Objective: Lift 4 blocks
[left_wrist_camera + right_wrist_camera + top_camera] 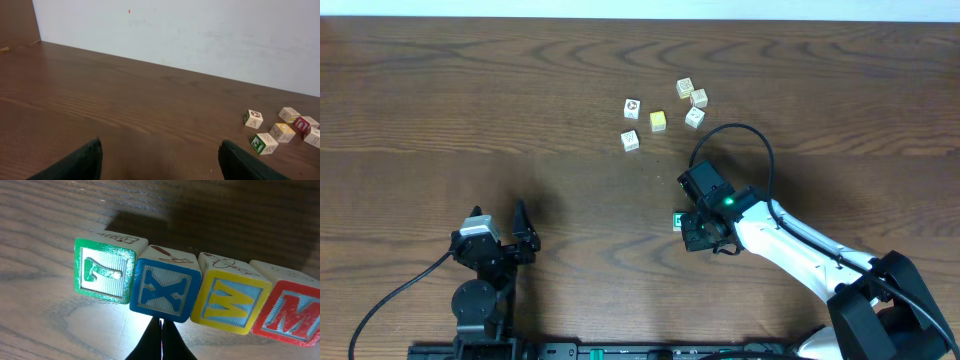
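Four blocks [230,300] touching in a row on the table [45,220], likely for lifting together; right tool [161,326] pressed together just beside the blue X block [165,290], left tool [160,148] spread, well apart.

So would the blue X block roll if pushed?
The blue X block looks like a rigid wooden cube, probably light. Flat faces suggest sliding, not rolling. The green block and yellow block touch it, so a push likely shifts them too.
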### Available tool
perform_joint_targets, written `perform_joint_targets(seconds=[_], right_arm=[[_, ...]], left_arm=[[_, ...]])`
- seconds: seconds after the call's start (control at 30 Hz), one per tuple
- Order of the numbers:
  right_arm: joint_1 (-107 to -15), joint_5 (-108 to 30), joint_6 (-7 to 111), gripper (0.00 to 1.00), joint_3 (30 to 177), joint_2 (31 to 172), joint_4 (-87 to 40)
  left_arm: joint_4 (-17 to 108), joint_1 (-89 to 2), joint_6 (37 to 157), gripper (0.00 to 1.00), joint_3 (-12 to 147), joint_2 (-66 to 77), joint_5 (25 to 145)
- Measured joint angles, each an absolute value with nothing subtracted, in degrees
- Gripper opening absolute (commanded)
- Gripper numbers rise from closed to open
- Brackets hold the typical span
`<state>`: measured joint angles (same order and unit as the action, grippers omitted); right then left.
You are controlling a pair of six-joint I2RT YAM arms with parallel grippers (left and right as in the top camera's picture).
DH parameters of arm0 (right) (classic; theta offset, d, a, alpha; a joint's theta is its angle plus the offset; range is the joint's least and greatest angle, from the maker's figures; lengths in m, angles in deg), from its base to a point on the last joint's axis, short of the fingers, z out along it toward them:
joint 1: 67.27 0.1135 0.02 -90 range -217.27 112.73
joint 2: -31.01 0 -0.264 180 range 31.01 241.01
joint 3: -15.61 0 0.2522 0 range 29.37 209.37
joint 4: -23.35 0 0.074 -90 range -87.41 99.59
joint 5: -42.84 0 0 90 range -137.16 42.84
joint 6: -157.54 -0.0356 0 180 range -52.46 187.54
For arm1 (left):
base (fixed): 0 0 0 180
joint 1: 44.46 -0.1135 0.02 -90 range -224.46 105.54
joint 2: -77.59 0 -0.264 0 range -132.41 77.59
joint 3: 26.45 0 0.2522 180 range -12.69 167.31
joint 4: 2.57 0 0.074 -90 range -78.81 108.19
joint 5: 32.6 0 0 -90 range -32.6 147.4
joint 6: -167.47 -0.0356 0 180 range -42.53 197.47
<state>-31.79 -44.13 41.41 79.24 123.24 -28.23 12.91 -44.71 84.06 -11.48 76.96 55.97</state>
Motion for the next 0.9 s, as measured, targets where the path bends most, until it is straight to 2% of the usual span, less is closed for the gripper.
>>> perform_joint_targets(seconds=[0.9], right_arm=[[-31.79,-46.1,40.97,0.01,79.24,123.48,-29.52]], left_arm=[[12.91,-44.71,84.06,0.75,-11.48,76.96,55.97]])
